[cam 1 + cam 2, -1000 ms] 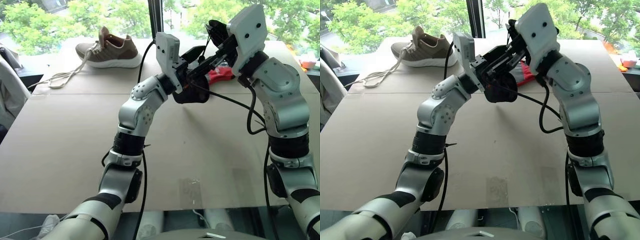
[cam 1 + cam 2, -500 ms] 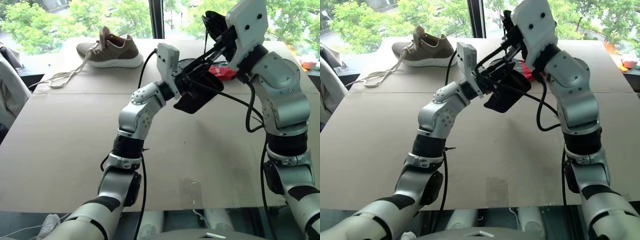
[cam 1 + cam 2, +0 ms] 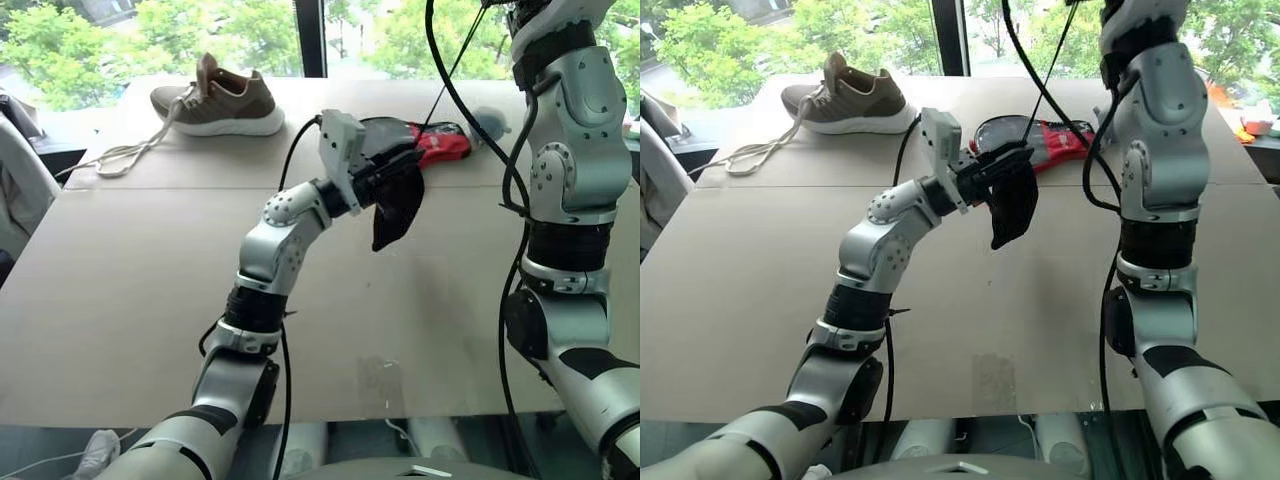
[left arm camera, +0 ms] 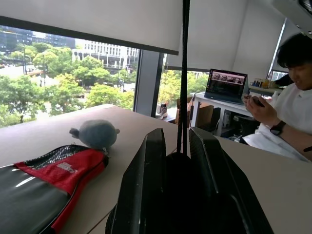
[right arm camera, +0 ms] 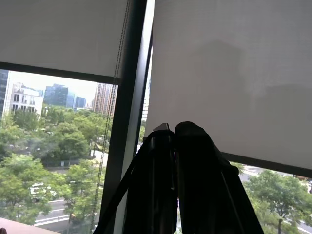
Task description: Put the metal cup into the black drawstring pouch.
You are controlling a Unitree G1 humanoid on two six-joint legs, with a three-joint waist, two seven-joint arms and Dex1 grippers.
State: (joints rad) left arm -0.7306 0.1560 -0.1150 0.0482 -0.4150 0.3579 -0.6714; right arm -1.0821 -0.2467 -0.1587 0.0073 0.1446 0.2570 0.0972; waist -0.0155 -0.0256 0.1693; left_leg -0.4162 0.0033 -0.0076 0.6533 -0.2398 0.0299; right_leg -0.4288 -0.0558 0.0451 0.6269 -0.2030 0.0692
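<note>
One pouch: the black drawstring pouch point(image 3: 398, 205) hung limp above the table point(image 3: 120, 260), just in front of the paddle case point(image 3: 440, 143).
Metal cup: hidden; probably inside the pouch, though I could not tell.
Left end effector point(image 3: 385, 175): narrowed on the pouch's upper edge, fabric pinched between its fingers point(image 4: 146, 185).
Cord point(image 4: 184, 73): ran straight up from the pouch mouth, taut, high above the paddle case.
Right end effector point(image 5: 175, 136): raised well above the paddle case, fingers pressed together, apparently gripping the cord's upper end.
Step in hand: by my reading, cinching the mouth shut.
Doing it well: hold the left pinch steady, pull the cord in line with the mouth, and keep the mouth uppermost so nothing slips out.
Surroundings: a shoe point(image 3: 225, 100) lay well off to the paddle case's left; a grey plush toy point(image 4: 96, 134) sat just beside it.
</note>
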